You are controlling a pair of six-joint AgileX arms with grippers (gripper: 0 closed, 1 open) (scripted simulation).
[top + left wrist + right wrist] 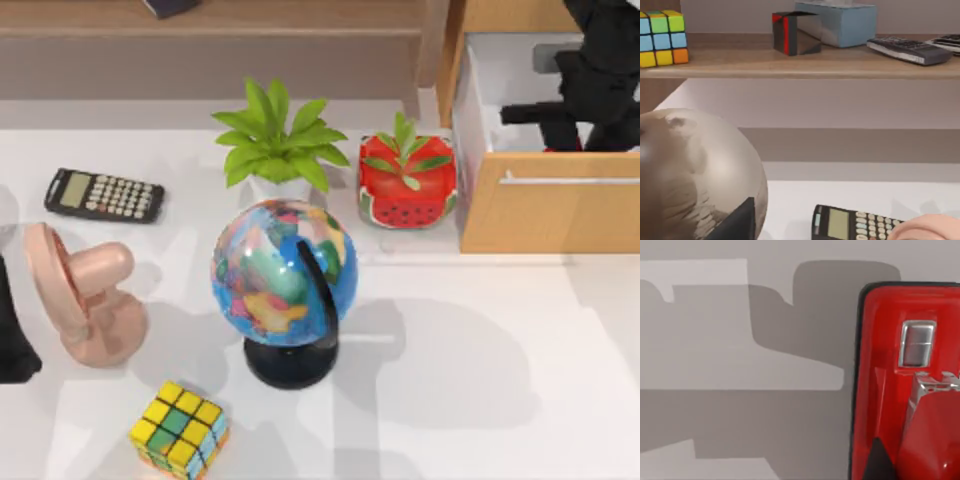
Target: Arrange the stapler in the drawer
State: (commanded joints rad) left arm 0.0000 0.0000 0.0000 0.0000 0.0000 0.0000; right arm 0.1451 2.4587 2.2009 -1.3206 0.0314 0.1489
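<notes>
The stapler (pixel 905 390) is seen close up from the right wrist, red and glossy, apparently lying on the drawer's (pixel 545 215) white floor. From above, the right gripper (pixel 572 130) is held inside the open drawer at the table's right; whether its fingers are parted cannot be told. The left arm is parked at the left edge beside the pink fan.

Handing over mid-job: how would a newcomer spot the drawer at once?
Start from the globe mid-table and look to the top view's far right. The drawer is the light wooden box with a white interior and a thin silver bar handle, beside the watermelon-patterned pot. No neighbour is an open box, and the right arm reaches in.
</notes>
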